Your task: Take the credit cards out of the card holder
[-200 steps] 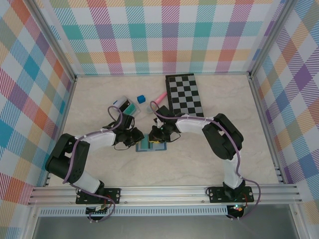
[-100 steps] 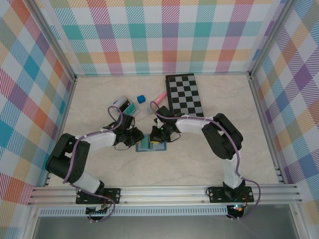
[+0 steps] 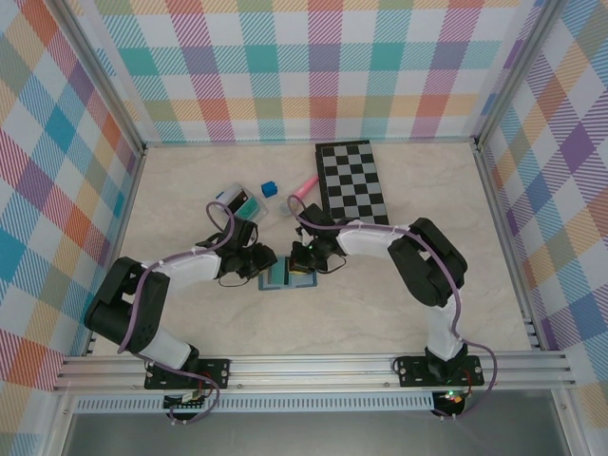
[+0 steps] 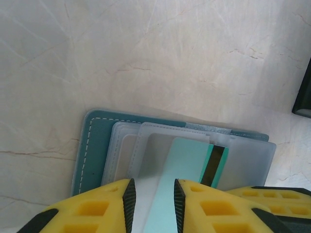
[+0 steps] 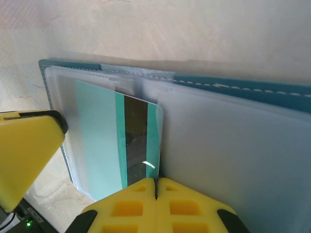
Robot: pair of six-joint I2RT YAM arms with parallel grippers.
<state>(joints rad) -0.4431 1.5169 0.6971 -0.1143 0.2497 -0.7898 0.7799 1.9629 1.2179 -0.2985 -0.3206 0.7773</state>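
Card holder [image 3: 279, 282] open flat on the bench [image 3: 380, 313], mid-scene, between both pincers. At left, left pincer [image 4: 152, 201] narrowly parted, fingers [image 4: 97, 208] astride the teal card [image 4: 187, 155] among clear sleeves [image 4: 245, 158]. At right, right pincer [image 5: 157, 187] closed tight at that card's edge by the dark stripe; whether pinching it, cannot tell

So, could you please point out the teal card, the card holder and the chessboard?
teal card [image 5: 119, 138], right wrist view, its middle beside the dark stripe.
card holder [image 4: 95, 150], left wrist view, stitched cover edge.
chessboard [image 3: 353, 180], top external view, board centre.
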